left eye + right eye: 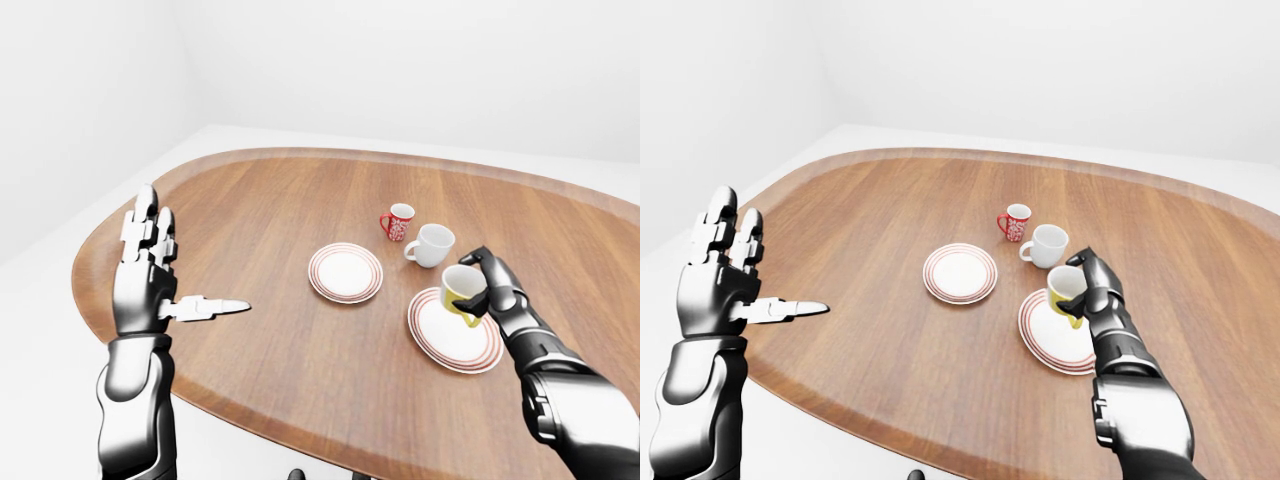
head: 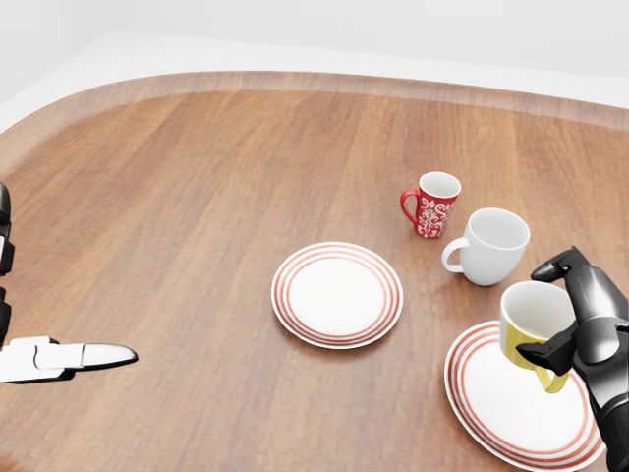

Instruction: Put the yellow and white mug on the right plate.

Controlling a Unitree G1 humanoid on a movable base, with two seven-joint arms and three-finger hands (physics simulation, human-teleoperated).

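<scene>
My right hand (image 2: 565,315) is shut on the yellow and white mug (image 2: 531,329), fingers round its side and handle. It holds the mug upright just above the right plate (image 2: 491,403), a white plate with red rings, over its upper part. I cannot tell if the mug touches the plate. The left plate (image 2: 337,294) lies in the middle of the table and holds nothing. My left hand (image 1: 165,285) is open and empty, fingers spread, raised over the table's left side.
A red patterned mug (image 2: 432,204) and a white mug (image 2: 491,246) stand just above the right plate, close to my right hand. The oval wooden table (image 1: 270,200) ends near the views' bottom edge; white floor and walls lie around it.
</scene>
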